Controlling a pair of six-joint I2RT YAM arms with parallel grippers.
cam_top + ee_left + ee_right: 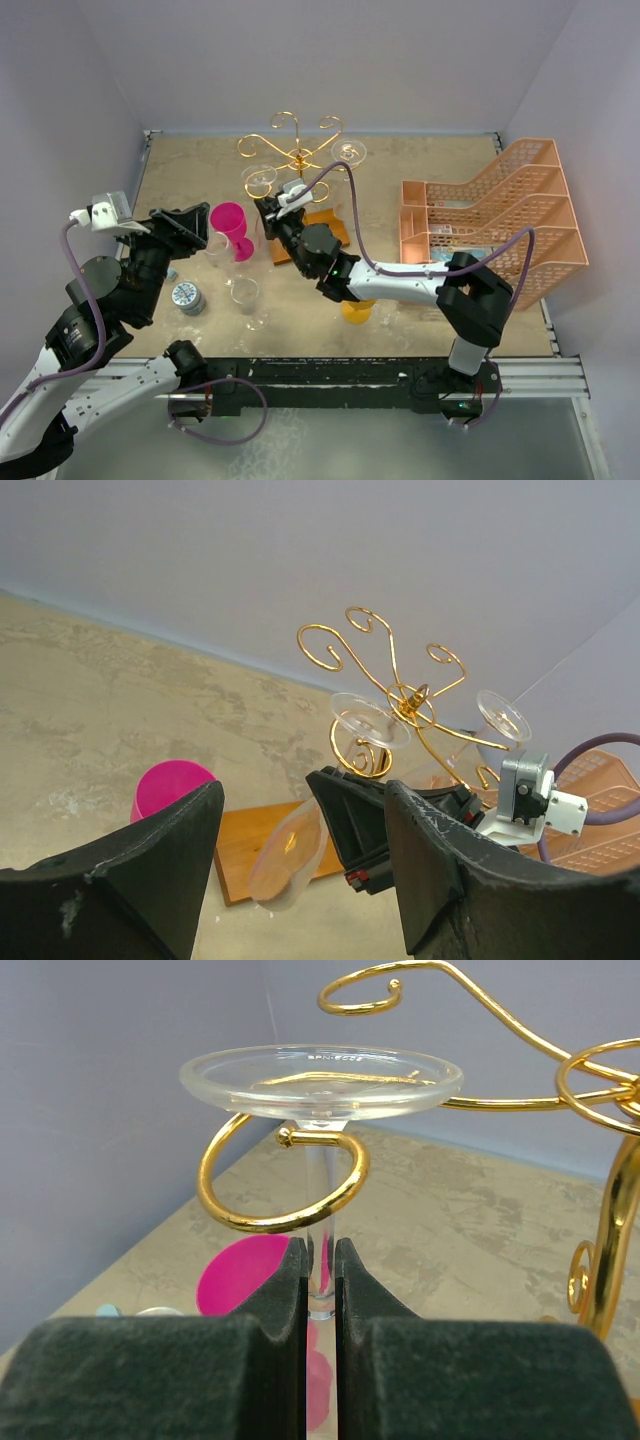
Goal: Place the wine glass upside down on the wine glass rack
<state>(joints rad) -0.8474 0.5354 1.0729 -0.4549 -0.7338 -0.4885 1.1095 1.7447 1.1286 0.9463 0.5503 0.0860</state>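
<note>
1. Right wrist view: the wine glass (320, 1080) is upside down, its round foot uppermost. Its stem runs down through a curled gold loop of the wine glass rack (615, 1220). The foot is wider than the loop, so the curl can carry it. Whether the foot already rests on the wire I cannot tell.
2. Just below the loop, the right gripper (320, 1260) is pressed together on the stem. Pinching low leaves the foot free to settle onto the curl.
3. Top external view: this glass hangs at about eight o'clock from the rack's central post. A second glass (349, 152) hangs at about three o'clock.
4. Farther out, also toward eight o'clock, the left gripper (195, 232) is spread wide, with nothing seen between its fingers. It sits just beside a pink cup (229, 220), probably to be out of the way.
5. The placing looks nearly done; what remains is letting go of the stem.
</note>
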